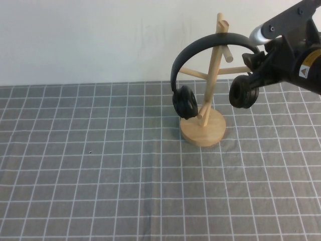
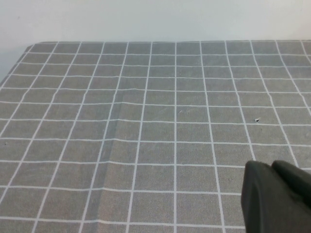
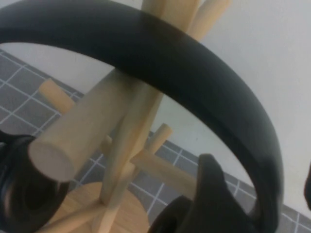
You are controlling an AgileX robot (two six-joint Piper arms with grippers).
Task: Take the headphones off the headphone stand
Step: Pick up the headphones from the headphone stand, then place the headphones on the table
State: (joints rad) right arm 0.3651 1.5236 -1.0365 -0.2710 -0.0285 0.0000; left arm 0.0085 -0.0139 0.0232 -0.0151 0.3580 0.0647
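The black headphones (image 1: 200, 44) hang on the light wooden headphone stand (image 1: 211, 75), their headband arched over the top pegs. One ear cup (image 1: 184, 102) hangs left of the pole and the other (image 1: 242, 91) to its right. My right gripper (image 1: 256, 63) is at the right end of the headband, just above that ear cup. In the right wrist view its jaws (image 3: 260, 170) stand open on either side of the headband (image 3: 194, 77), with a gap on one side. My left gripper (image 2: 268, 166) is shut, hovering over bare cloth and holding nothing; it is out of the high view.
The stand's round disc base (image 1: 203, 133) rests on a grey cloth with a white grid (image 1: 100, 175) covering the table. A white wall (image 1: 75, 35) rises right behind the stand. A small dark speck (image 1: 90, 151) lies on the cloth at the left.
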